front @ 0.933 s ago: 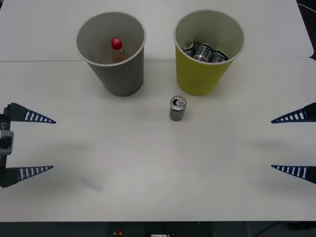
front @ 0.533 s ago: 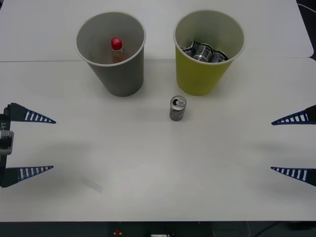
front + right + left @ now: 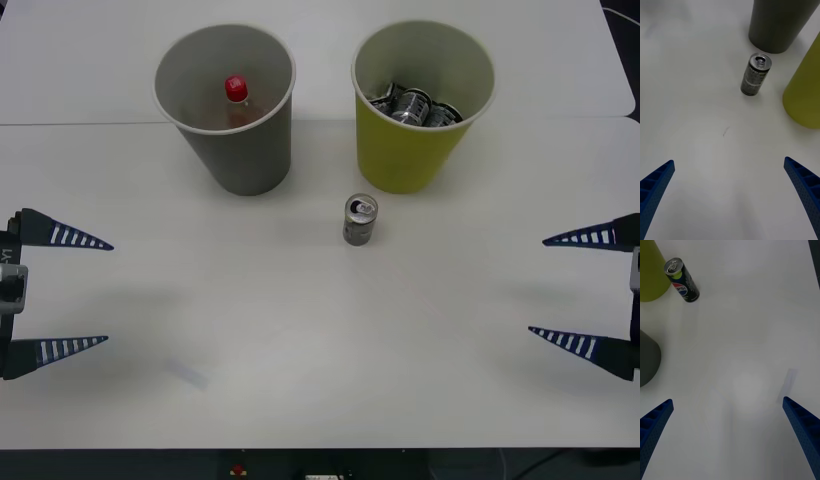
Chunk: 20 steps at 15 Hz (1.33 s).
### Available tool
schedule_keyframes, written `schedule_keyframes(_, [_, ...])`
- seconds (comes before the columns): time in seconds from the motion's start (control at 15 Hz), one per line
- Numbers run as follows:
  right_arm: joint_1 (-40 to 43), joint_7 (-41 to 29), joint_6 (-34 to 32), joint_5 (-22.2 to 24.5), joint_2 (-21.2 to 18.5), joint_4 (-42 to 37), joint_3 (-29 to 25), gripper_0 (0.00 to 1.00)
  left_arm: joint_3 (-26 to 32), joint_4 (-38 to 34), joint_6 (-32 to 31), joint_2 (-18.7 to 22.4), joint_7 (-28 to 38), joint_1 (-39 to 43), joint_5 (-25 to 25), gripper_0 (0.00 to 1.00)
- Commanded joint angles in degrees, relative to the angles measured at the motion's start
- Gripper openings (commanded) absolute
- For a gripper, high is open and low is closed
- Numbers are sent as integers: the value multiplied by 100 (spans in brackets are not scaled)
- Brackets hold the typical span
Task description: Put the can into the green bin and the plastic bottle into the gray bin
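The can [image 3: 360,220] is standing upright, pull-tab up, just before the green bin [image 3: 415,150]; the plastic bottle [image 3: 236,100] is apparently standing cap-up inside the gray bin [image 3: 245,150]. The left gripper [image 3: 62,293] and right gripper [image 3: 580,290] are hanging spread wide.

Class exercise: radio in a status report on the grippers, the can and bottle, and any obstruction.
Left gripper open at table's left edge; right gripper open at right. Can upright on table before green bin. Plastic bottle inside gray bin. Nothing obstructing.

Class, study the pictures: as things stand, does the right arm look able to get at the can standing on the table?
Probably yes: the right gripper is open, and bare table lies between it and the upright can.
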Motion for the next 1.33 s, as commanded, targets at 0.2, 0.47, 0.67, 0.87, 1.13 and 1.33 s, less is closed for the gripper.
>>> schedule_keyframes(0.2, [102, 63, 1593, -350, -248, -209, 1034, 100, 0, 0, 0, 0, 0, 0, 0, 100])
schedule_keyframes(0.47, [137, 80, 3491, -614, -618, -613, 2168, 100, 0, 0, 0, 0, 0, 0, 0, 100])
schedule_keyframes(0.67, [-118, 54, 4238, -966, -653, -692, 2915, 100, 0, 0, 0, 0, 0, 0, 0, 100])
schedule_keyframes(0.87, [-619, -34, 5126, -1089, -653, -762, 3846, 100, 0, 0, 0, 0, 0, 0, 0, 100])
schedule_keyframes(1.13, [-1304, -236, 6242, -1054, -582, -771, 4927, 100, 0, 0, 0, 0, 0, 0, 0, 100])
schedule_keyframes(1.33, [-1946, -1212, 7376, -342, -538, -754, 6035, 100, 0, 0, 0, 0, 0, 0, 0, 100])
